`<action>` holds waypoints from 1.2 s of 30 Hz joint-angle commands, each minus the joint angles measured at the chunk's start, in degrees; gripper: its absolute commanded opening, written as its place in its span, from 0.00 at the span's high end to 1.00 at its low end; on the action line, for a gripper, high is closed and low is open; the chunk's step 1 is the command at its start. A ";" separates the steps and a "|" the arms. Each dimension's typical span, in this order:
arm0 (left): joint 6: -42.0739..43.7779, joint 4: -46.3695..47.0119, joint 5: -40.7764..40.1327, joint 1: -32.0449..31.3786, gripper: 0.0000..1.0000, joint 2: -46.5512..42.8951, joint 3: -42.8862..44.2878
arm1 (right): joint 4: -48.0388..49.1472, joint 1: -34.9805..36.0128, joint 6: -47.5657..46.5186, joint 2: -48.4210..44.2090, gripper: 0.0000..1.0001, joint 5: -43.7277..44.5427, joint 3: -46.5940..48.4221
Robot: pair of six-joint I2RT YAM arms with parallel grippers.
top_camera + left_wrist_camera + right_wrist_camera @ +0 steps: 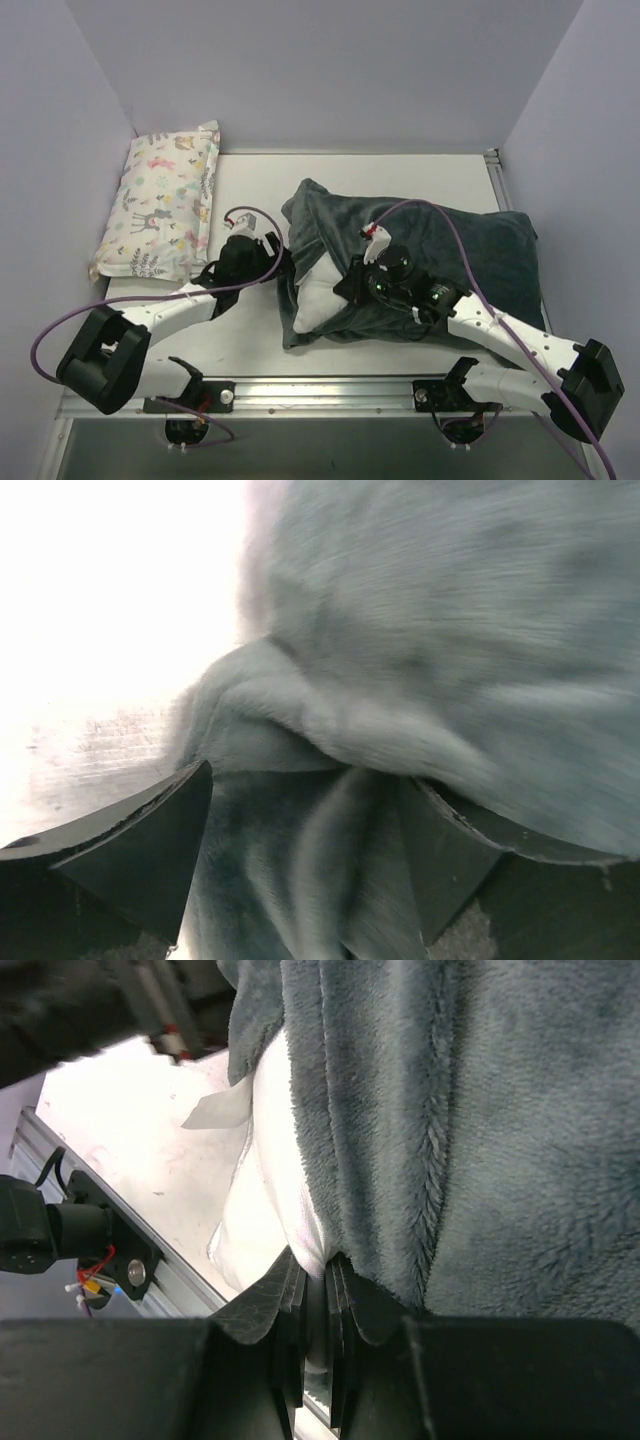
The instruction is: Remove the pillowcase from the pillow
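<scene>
Observed from the near edge. Both arm bases sit on the rail (330, 392) at the front of the table (250, 335).

Right gripper (316, 1285): fingers are pressed together on white cloth at the near end of the pillow (265, 1190), right beside the hem of the pillowcase (450, 250). In my judgement this grip anchors the pillow so that the sleeve can be drawn off it.

Pillow: its near-left end is bared and pokes out of the sleeve's open mouth. The rest is covered by the plush, which lies rumpled across the middle and right of the table.

Left gripper (312, 790): jaws stand well apart, with a loose fold of the grey-green plush lying between them and not clamped. It sits at the left edge of the sleeve, just beyond the exposed pillow. That placement suits taking a fresh hold of the open edge.

Task standing: partly done, by my estimate, as most of the pillow is covered.

Far left corner: an animal-print pillow (160, 205), well apart from the work and not involved.
</scene>
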 commanded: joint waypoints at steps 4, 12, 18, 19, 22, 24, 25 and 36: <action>10.11 -8.66 -4.25 -0.48 0.13 -17.49 3.23 | -3.14 0.68 -3.68 1.30 1.00 1.25 1.00; 21.63 -20.18 -8.65 -11.19 0.08 -14.72 16.14 | -7.09 1.20 -5.70 3.85 1.00 3.09 4.34; 21.02 -20.98 -9.17 -11.73 0.08 -10.14 16.07 | -9.90 1.91 -6.23 3.94 1.00 4.85 6.98; 20.76 -20.97 -9.70 -11.82 0.09 -10.23 15.63 | -10.34 1.91 -6.32 3.85 1.00 5.11 7.16; 20.84 -20.63 -9.71 -11.82 0.09 -10.58 15.19 | -11.57 1.91 -6.67 3.15 1.00 5.90 7.68; 21.19 -20.18 -8.57 -11.82 0.10 -9.62 15.71 | -12.19 1.82 -6.76 2.97 1.00 5.99 8.12; 21.28 -20.10 -8.21 -11.82 0.10 -9.27 15.97 | -12.36 1.91 -6.84 2.88 1.00 5.99 8.30; 18.74 -22.73 -16.01 -9.46 0.50 -0.31 21.95 | -14.38 4.54 -7.29 1.39 1.00 6.87 8.30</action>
